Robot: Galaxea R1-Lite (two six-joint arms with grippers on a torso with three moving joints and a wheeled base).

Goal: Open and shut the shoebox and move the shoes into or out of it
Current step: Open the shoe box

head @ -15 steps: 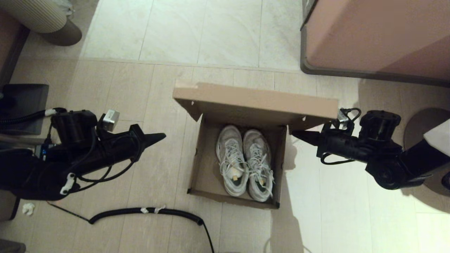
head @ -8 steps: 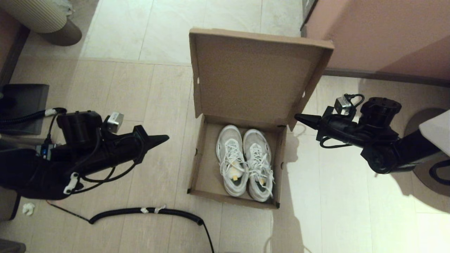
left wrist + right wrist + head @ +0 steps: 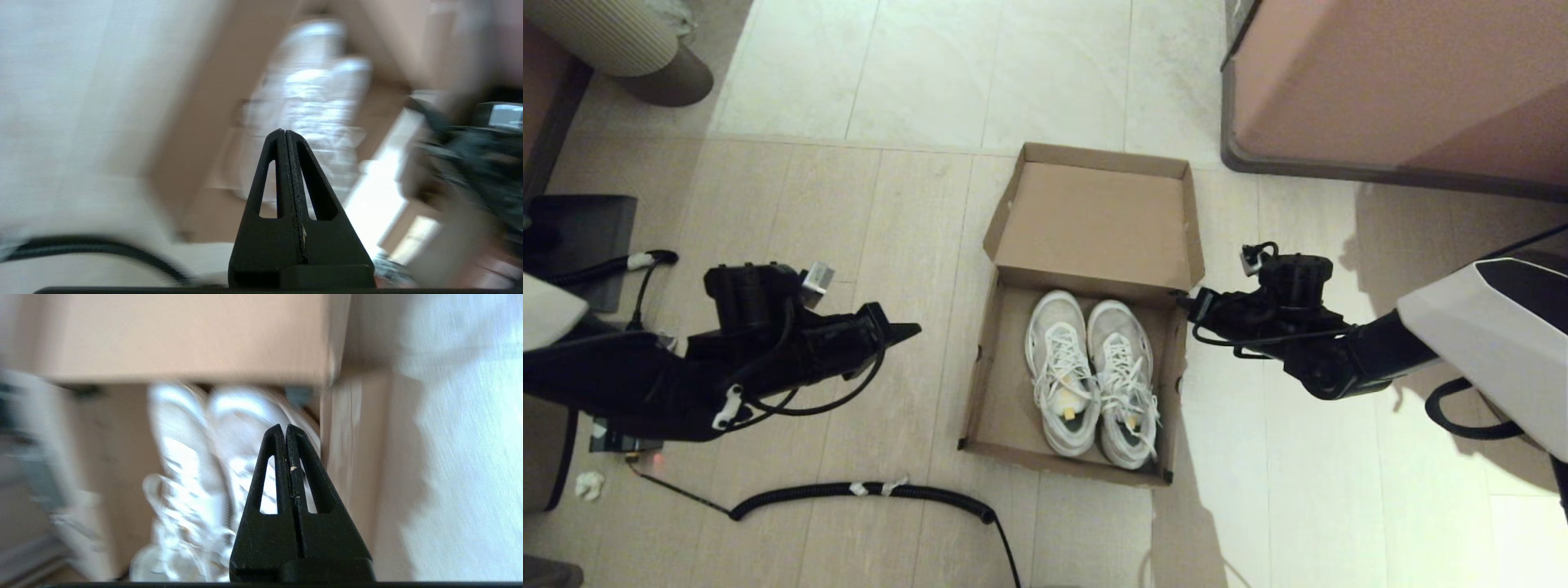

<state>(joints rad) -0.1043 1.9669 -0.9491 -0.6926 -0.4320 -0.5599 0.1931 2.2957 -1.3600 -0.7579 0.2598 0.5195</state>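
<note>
The brown cardboard shoebox (image 3: 982, 392) stands open on the floor, its lid (image 3: 1094, 219) folded back flat behind it. Both white sneakers (image 3: 1093, 377) lie side by side inside, toes toward the lid; the same pair of sneakers (image 3: 192, 457) shows in the right wrist view and blurred in the left wrist view as the sneakers (image 3: 314, 102). My right gripper (image 3: 1186, 304) is shut and empty, its tip at the box's far right corner by the hinge. My left gripper (image 3: 913, 330) is shut and empty, hovering left of the box, apart from its wall.
A large pinkish-brown furniture block (image 3: 1396, 82) stands at the back right. A coiled black cable (image 3: 866, 492) runs across the floor in front of the box on the left. A dark flat object (image 3: 580, 245) lies at far left, and a round ribbed stool (image 3: 629, 45) at back left.
The lid swung from half raised, through upright, to lying flat behind the box. My right gripper dropped and moved in to the box's far right corner. My left gripper edged slightly right.
</note>
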